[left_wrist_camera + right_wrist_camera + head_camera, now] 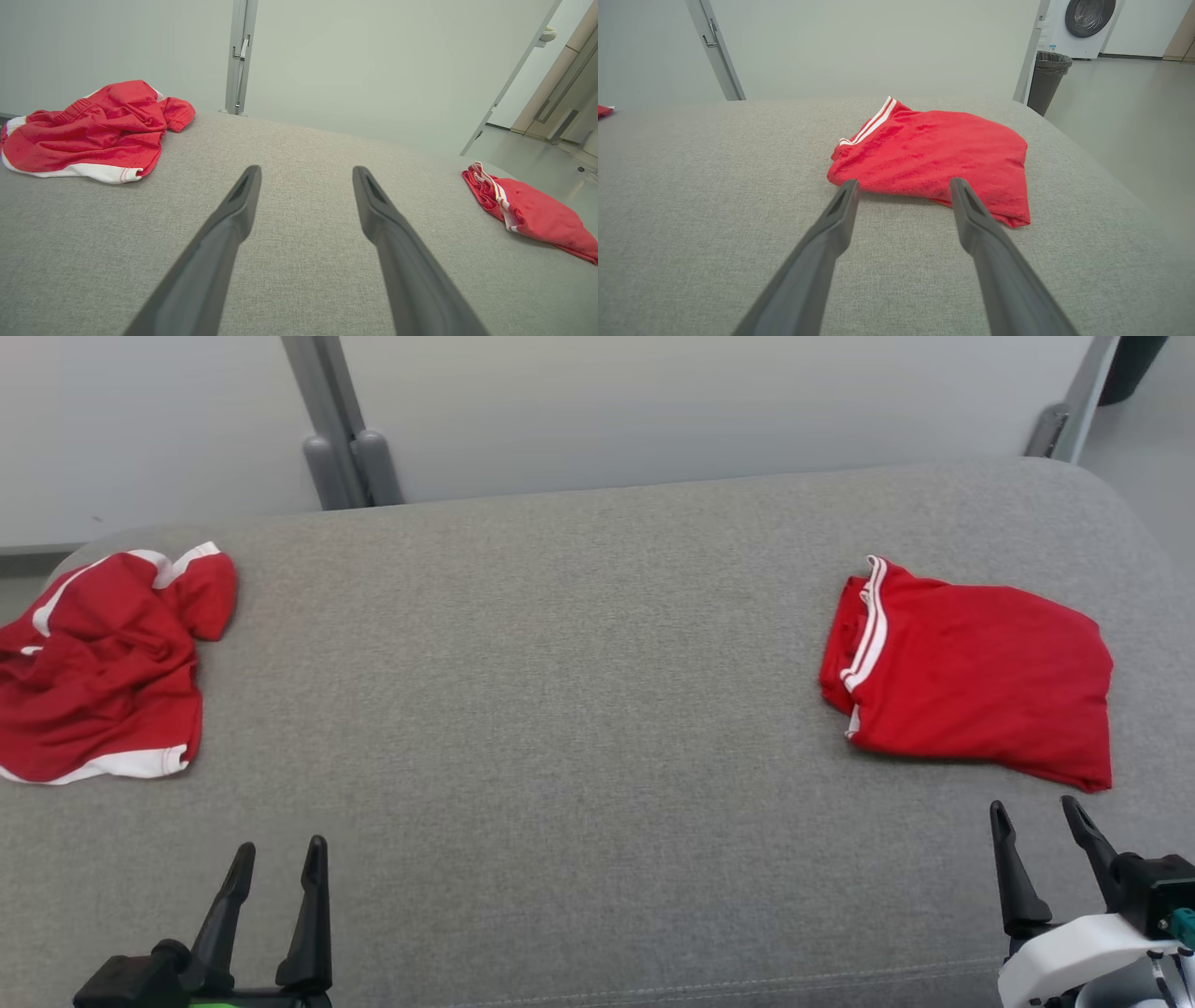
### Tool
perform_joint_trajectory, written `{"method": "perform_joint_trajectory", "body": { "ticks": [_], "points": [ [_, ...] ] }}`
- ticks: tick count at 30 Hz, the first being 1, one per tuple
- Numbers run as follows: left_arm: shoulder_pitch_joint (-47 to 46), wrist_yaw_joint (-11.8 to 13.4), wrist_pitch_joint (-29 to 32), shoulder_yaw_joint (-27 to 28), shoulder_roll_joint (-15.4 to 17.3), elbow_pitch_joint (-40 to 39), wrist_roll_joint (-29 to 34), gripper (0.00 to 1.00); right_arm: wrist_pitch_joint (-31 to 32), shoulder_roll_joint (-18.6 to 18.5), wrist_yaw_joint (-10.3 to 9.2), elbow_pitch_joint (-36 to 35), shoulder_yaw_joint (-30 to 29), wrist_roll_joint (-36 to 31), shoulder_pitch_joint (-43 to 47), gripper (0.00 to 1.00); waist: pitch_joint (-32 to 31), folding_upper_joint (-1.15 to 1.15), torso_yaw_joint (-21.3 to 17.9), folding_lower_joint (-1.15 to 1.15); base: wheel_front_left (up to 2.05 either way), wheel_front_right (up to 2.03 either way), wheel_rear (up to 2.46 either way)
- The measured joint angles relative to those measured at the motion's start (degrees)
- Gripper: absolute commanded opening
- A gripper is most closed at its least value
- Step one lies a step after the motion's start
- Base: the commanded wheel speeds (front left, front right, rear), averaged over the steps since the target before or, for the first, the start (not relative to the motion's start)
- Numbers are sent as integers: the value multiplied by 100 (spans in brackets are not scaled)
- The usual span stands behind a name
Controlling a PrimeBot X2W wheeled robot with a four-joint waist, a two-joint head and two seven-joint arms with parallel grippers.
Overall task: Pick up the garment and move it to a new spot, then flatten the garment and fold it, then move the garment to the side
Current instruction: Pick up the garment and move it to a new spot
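A crumpled red garment [103, 663] with white trim lies at the left edge of the grey table [560, 728]; the left wrist view has it [93, 130] at the upper left. A second red garment [971, 672], folded flat with white stripes, rests at the right; the right wrist view shows it [938, 158] just beyond the fingertips. My left gripper [280, 859] stands open near the front edge, empty, well right of the crumpled garment. Open and empty too, my right gripper [1036, 817] sits just in front of the folded garment. Its fingers [840, 210] hover over bare cloth.
A pale wall with grey metal posts [341, 439] runs behind the table. In the right wrist view a dark waste bin [1048, 79] and a washing machine [1083, 23] stand on the floor past the table's right end. The table's middle is bare grey fabric.
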Motion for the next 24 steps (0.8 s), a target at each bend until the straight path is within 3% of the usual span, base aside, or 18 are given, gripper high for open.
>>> {"method": "perform_joint_trajectory", "body": {
  "ticks": [5,12,24],
  "points": [
    [55,2,0,229,-36,-40,9,100,0,-25,12,-54,227,-147,7,100,-6,0,315,0,0,0,0],
    [363,15,0,481,-123,-170,10,100,-1,-42,213,-67,567,-249,-49,100,-39,0,911,0,0,0,0],
    [382,13,0,323,-137,-113,44,100,-1,-34,152,-60,371,-242,-25,100,-104,0,1858,0,0,0,0]
  ]
}}
